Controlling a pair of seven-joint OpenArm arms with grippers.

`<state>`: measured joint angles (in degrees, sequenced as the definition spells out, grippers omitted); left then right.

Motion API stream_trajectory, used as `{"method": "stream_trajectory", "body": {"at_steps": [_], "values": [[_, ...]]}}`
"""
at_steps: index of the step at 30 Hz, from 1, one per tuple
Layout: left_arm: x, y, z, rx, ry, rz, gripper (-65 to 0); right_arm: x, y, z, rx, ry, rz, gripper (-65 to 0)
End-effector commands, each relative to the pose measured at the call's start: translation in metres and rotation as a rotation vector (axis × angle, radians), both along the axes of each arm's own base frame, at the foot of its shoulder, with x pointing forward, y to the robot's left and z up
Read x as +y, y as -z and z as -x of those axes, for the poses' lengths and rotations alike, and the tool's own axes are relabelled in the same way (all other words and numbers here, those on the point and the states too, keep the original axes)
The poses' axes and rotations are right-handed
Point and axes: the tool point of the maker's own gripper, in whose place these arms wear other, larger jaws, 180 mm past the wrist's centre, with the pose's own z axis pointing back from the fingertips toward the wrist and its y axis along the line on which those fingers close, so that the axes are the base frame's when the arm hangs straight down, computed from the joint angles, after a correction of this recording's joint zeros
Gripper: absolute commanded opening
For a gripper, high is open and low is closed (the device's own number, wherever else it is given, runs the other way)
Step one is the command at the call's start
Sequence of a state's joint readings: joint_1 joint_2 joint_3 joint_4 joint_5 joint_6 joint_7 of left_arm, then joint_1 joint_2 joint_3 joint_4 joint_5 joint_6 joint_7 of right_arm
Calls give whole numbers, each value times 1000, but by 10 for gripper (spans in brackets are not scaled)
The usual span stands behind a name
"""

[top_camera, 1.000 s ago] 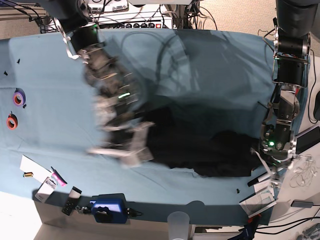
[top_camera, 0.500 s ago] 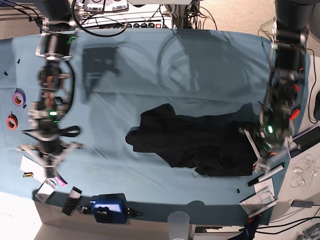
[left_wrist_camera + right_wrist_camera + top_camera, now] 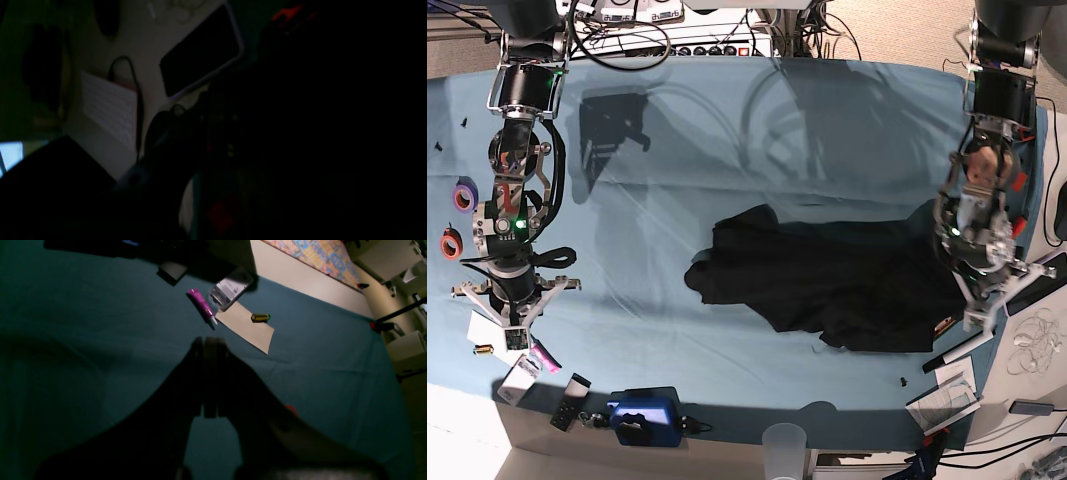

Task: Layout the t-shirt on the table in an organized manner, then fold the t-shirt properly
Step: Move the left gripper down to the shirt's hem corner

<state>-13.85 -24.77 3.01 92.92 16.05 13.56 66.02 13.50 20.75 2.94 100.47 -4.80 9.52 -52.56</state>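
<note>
The black t-shirt [image 3: 837, 285] lies crumpled on the right half of the teal table [image 3: 727, 140]. Its right edge runs up under my left gripper [image 3: 976, 312], which is shut and seems to pinch that edge near the table's right side. The left wrist view is almost black, with dark fabric [image 3: 317, 133] filling its right side. Far from the shirt, my right gripper [image 3: 515, 330] hangs over the table's left front. Its fingers [image 3: 208, 373] are pressed together with nothing between them.
A purple tube [image 3: 201, 306], a paper slip [image 3: 247, 328] and a small brass cylinder [image 3: 260, 317] lie just ahead of the right gripper. Two tape rolls [image 3: 457, 220] sit at the left edge. A phone [image 3: 200, 53] and a notepad [image 3: 110, 113] lie beside the left gripper.
The right arm swung off the shirt to the table's left side and settled there. The left gripper moved a little at the same height, and the shirt shifted a little to the right.
</note>
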Motion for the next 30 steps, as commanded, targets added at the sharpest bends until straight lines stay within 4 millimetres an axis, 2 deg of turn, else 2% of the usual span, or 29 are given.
{"method": "stream_trajectory", "body": {"at_steps": [1, 2, 3, 5, 7, 10, 14, 16, 19, 22, 24, 25, 28, 30], "values": [[11, -22, -7, -62, -21, -40, -650, -5, -21, -5, -53, 4, 24, -650], [13, -24, -7, -73, -35, -46, -650, -5, -19, -4, -44, 5, 25, -650], [14, -25, -6, -80, -44, -48, -612, -4, -17, -4, -31, -1, 28, -650], [14, -26, -6, -91, -54, -42, -484, -2, -14, -3, -6, -19, 34, -650], [12, -23, -6, -82, -53, -20, -401, 1, -12, -3, -1, -32, 16, -650], [9, -21, -5, -69, -57, 10, -396, 5, -10, -4, 1, -43, -7, -650], [-6, -40, -8, -132, -19, 45, -396, 4, -10, -4, 3, -41, -6, -650], [-27, -48, -11, -175, 47, 125, -396, 4, -10, -3, 3, -38, -3, -650], [-74, -49, -7, -176, 250, 241, -396, 2, -11, -3, 4, -34, 4, -650], [-115, -41, 11, -152, 397, 338, -396, 2, -8, -2, 17, -27, 3, -650], [-135, -33, 26, -125, 455, 381, -396, 1, -7, -1, 28, -22, 1, -650], [-140, -28, 33, -111, 468, 392, -396, 1, -6, -1, 30, -23, 1, -627], [-141, -15, 47, -87, 461, 389, -396, 2, -2, 1, 42, -28, 3, -463], [-138, -8, 53, -66, 451, 381, -396, 4, 5, 4, 53, -35, -9, -423]]}}
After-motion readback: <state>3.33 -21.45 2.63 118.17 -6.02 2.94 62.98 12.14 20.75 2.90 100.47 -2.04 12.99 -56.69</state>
